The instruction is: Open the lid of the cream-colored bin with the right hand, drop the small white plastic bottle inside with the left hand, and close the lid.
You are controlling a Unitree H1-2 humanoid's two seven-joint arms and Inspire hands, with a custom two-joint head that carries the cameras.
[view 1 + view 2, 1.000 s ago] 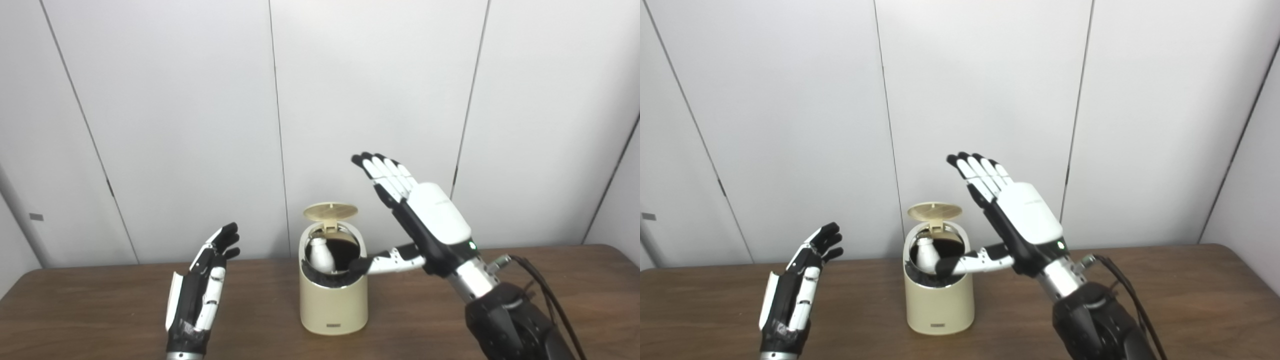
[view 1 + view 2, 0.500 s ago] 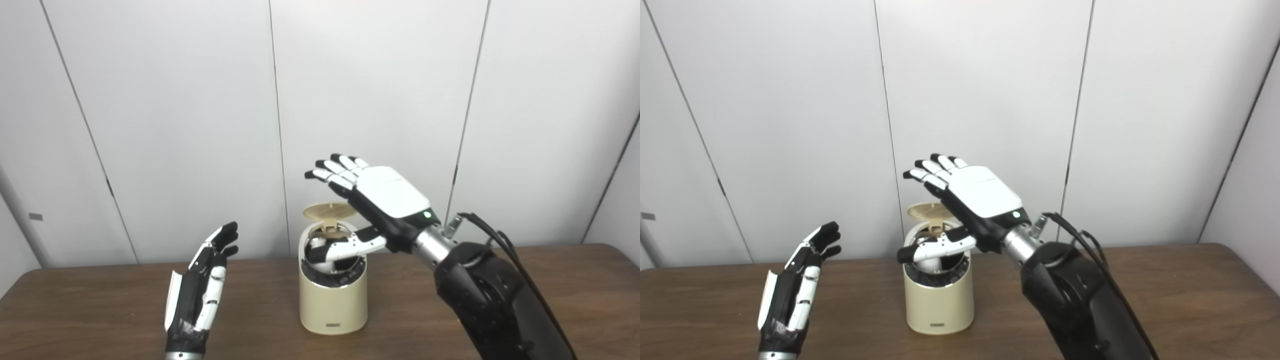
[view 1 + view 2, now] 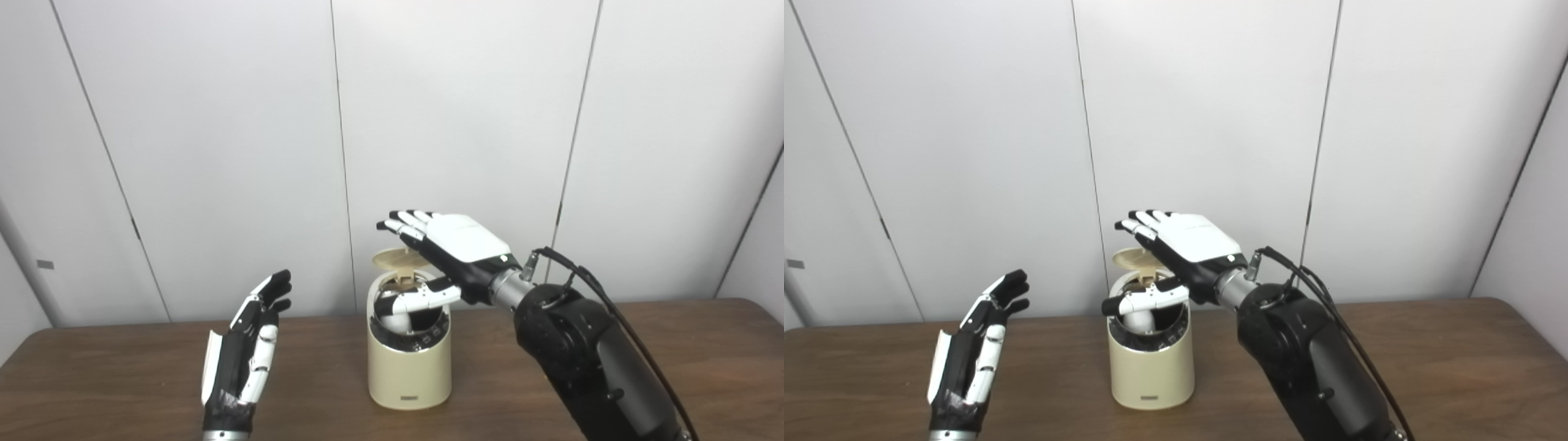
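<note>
— What stands at the center of the table (image 3: 122,373)?
— A cream-colored bin (image 3: 408,367), upright on the brown wood, its round lid (image 3: 399,257) raised at the back and its dark mouth showing.

— And the bottle?
— The small white bottle (image 3: 1140,320) sits inside the bin, its pale body visible through the opening, partly hidden by the robot's thumb.

— Where is the right hand?
— The right hand (image 3: 450,254) hangs palm-down over the bin, fingers spread and holding nothing. Its fingers (image 3: 401,223) reach out just above the raised lid; whether they touch it cannot be told. The thumb crosses the front of the opening.

— The left?
— The left hand (image 3: 245,352) is held upright to the left of the bin, well apart from it, fingers extended and a little apart, nothing in its grasp.

— Anything else in the shot?
— A black cable (image 3: 1323,300) loops along the right forearm, and plain white wall panels (image 3: 459,110) fill the background.
</note>
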